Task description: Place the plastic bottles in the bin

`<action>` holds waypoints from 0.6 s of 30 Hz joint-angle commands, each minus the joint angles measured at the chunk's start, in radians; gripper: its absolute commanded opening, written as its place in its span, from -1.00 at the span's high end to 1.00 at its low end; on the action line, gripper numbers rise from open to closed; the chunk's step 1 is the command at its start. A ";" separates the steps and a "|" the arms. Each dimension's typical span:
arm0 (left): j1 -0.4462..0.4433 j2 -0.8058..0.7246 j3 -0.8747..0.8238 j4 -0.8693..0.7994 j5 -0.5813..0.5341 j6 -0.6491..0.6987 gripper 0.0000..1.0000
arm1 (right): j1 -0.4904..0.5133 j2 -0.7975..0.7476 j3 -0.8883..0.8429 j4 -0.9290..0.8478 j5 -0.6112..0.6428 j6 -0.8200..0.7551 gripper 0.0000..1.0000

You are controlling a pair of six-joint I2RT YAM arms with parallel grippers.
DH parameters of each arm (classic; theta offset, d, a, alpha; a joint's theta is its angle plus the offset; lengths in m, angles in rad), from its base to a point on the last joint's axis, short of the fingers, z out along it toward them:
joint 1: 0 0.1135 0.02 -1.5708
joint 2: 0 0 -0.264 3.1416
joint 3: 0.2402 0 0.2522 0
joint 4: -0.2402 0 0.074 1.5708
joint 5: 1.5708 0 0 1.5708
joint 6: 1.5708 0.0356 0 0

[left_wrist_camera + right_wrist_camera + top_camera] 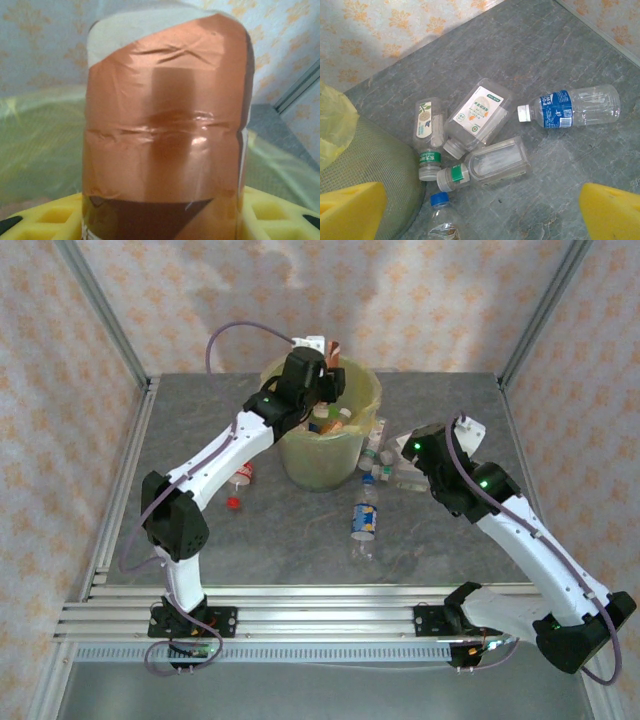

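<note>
Left gripper [322, 372] pads [280, 212] clamped on orange-label bottle [165, 125], held over bin [322, 462]. Right gripper [480, 215] fingers spread wide and holding nothing, above bottle cluster [480, 130] lying on table [560, 50] just right of bin. Blue-label bottle [365, 520] lies in front of bin, red-cap bottle [241, 474] to its left.

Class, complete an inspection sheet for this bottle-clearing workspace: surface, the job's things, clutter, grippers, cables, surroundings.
Surface: grey stone-look table, level.
Job's things: green bin with yellow bag, bottles inside; bottle cluster lying right of it; blue-labelled bottle in front; red-labelled bottle left.
Clutter: none.
Grippers: left gripper above the bin, jaws shut on an orange-labelled bottle; right gripper above the cluster, jaws open.
Cables: purple cables looped along both arms.
Surroundings: patterned walls, aluminium frame.
</note>
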State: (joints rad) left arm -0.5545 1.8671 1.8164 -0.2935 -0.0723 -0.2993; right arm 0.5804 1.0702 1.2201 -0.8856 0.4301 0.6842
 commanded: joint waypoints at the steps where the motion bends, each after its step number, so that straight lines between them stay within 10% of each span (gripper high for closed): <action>1: 0.010 -0.040 -0.030 -0.045 -0.033 -0.038 -0.12 | -0.008 -0.018 -0.005 -0.032 0.049 0.026 -0.98; 18: 0.010 -0.131 -0.104 -0.126 -0.197 -0.029 -0.60 | -0.028 0.043 0.016 -0.067 0.003 0.026 -0.98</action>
State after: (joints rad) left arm -0.5537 1.8175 1.7271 -0.3874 -0.1734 -0.3393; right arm 0.5591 1.0988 1.2201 -0.9207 0.4351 0.7063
